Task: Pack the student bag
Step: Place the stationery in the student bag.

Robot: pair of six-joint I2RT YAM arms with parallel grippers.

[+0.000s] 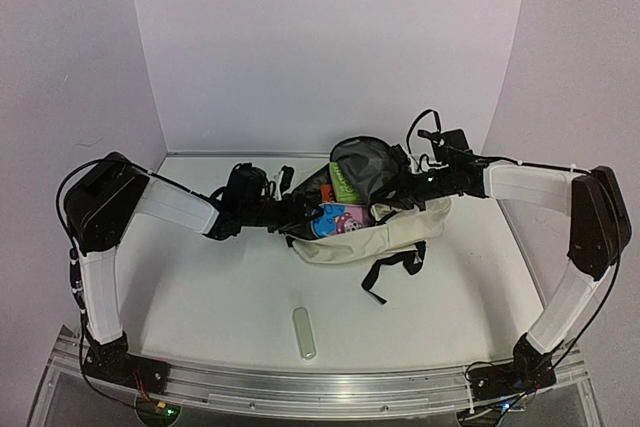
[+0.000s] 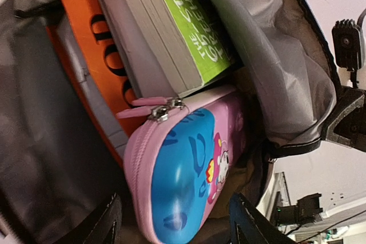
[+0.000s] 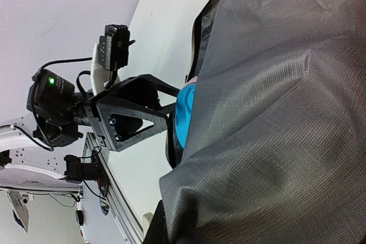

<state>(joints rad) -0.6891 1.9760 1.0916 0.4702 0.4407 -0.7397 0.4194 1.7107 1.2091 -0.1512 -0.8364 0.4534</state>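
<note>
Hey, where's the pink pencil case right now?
The pencil case sits mid-table in the top view, in the open student bag, beside the green book, straddled by the left end effector.

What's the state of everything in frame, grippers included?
student bag, open, flap lifted.
pencil case, zipped shut, partly in the bag mouth.
green book, closed, inside the bag.
orange book, closed, inside the bag.
left gripper, open, jaws astride the pencil case.
right gripper, shut on the bag's grey lining.
pale stick, lying loose on the table.
</note>
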